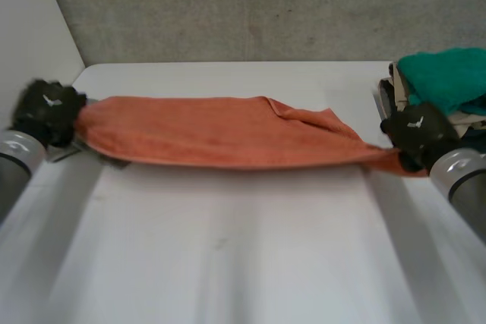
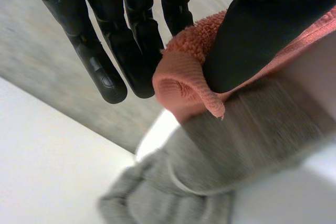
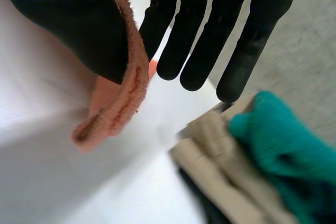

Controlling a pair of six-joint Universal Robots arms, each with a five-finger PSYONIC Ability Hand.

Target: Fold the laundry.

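Observation:
An orange towel (image 1: 228,133) hangs stretched in a long band above the white table (image 1: 228,263), held at both ends. My left hand (image 1: 45,111) grips its left end. In the left wrist view the thumb (image 2: 262,35) pinches the towel's end (image 2: 184,72) against the straight fingers (image 2: 131,40). At the other end is my right hand (image 1: 418,130). In the right wrist view its thumb (image 3: 68,19) presses the towel's hem (image 3: 121,93) against the fingers (image 3: 205,30).
A grey cloth (image 2: 236,145) lies on the table under my left hand, by the left edge. At the back right, close behind my right hand, sits a pile of laundry with a teal cloth (image 1: 444,77) on top of beige pieces (image 3: 226,171). A concrete wall (image 1: 250,5) backs the table.

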